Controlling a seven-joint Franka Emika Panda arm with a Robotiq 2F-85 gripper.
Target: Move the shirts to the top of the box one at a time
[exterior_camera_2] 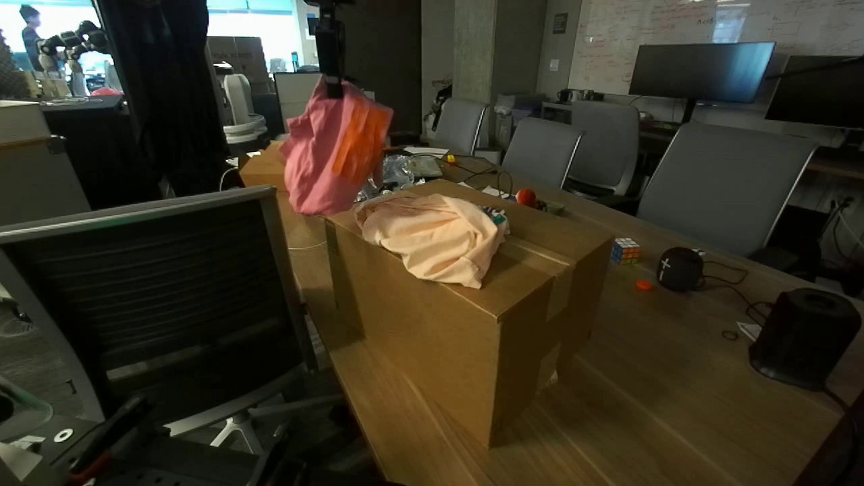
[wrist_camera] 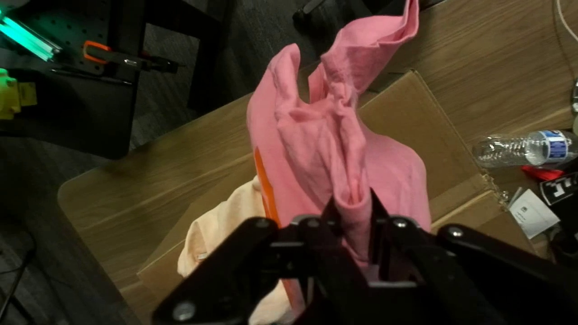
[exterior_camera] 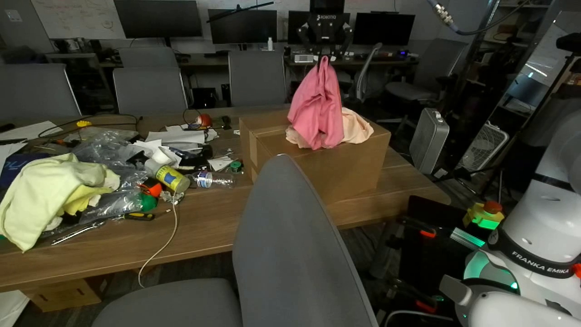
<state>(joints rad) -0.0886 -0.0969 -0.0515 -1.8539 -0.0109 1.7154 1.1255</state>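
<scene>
Peach shirt (exterior_camera_2: 439, 239) tops the box (exterior_camera_2: 418, 331) near chair (exterior_camera: 295, 236) and bottle (exterior_camera: 209, 179); pincer (wrist_camera: 354, 205) clutches pink shirt (exterior_camera: 317, 106).

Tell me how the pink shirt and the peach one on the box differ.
Color: the pink shirt is a strong pink, the peach shirt a pale peach.
Pose: the pink shirt hangs from the tool; the peach shirt lies heaped on top of the box.
Marking: the pink shirt shows a bright orange patch; none like it shows on the peach shirt.
Both are creased cloth.
</scene>
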